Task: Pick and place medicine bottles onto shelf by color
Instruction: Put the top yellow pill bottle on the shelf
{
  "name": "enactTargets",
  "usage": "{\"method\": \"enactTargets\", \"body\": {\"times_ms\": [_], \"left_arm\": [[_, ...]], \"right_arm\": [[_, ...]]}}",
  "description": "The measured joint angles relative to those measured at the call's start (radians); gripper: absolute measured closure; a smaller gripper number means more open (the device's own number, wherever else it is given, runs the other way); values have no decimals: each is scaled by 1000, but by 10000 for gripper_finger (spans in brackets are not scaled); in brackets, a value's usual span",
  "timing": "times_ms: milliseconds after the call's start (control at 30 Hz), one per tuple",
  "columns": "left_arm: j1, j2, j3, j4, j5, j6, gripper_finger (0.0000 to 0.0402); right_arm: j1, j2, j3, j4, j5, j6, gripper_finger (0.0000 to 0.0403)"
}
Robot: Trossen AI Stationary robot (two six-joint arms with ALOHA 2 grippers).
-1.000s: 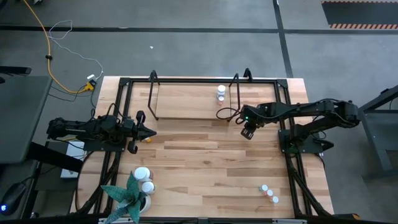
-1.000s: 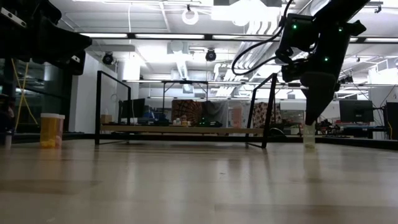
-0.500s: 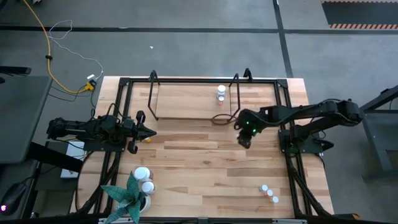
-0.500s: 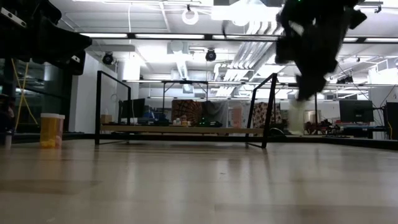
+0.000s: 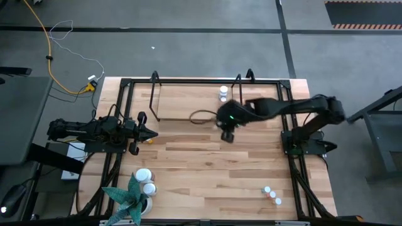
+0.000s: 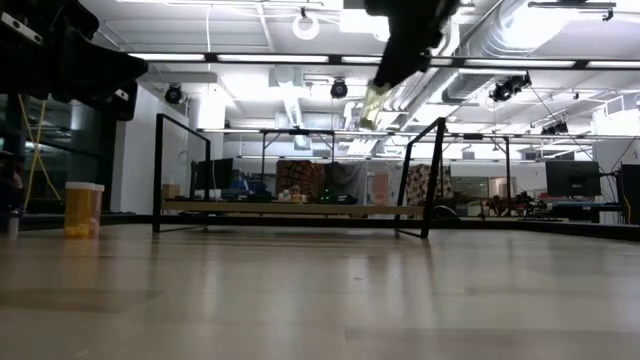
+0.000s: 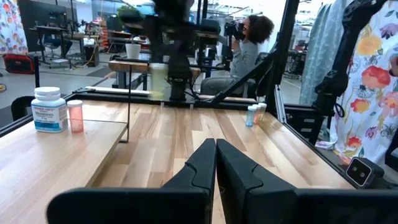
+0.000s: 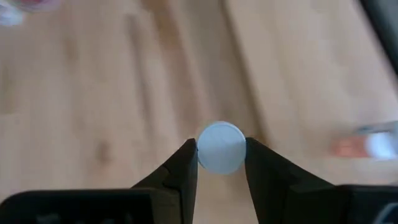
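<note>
The right hand [image 5: 227, 133] pinches a small white-capped medicine bottle [image 8: 220, 147] above the wooden bench [image 5: 207, 163], just before the low light-wood, black-framed shelf [image 5: 182, 100], and that narrow cap-side grip could slip mid-carry.

Bare table centre [image 5: 207, 163], shelf hoops [image 5: 154, 97] obstructing
</note>
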Motion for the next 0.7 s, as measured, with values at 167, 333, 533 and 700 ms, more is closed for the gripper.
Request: {"method": "enactTargets", "body": {"times_ms": [167, 333, 533, 700], "left_arm": [[0, 0, 0, 0, 0, 0, 398], [0, 0, 0, 0, 0, 0, 398], [0, 0, 0, 0, 0, 0, 398], [0, 0, 0, 0, 0, 0, 398]], "right_arm": [[-108, 143, 140, -123, 47, -43, 302], [-202, 228, 152, -144, 48, 11, 302], [-263, 287, 150, -117, 73, 70, 302], [-282, 292, 150, -114, 83, 128, 302]]}}
